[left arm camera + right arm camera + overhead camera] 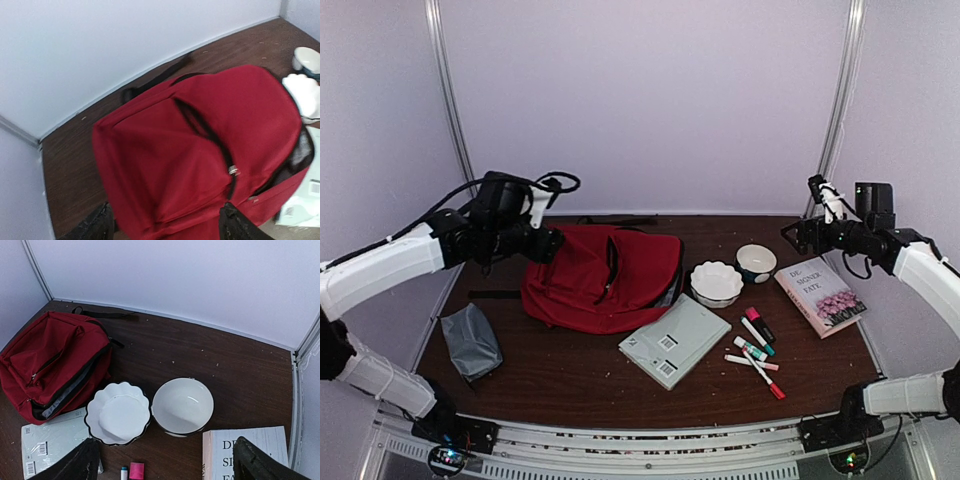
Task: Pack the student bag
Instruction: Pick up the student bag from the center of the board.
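Left pincer (165, 227), open and empty like the right pincer (165, 462), is shown above the student bag (590, 280) lying rear-left on the desk (570, 375), best gripped beside its gaping main zip (67, 387).

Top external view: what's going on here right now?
Both arms hover with open tools and hold nothing. The left tool is at the back-left edge of the red backpack, which lies on the table. The right tool hangs near the bowl and book. The grey pouch, flat packet, scalloped dish and markers all lie outside it, unpacked.
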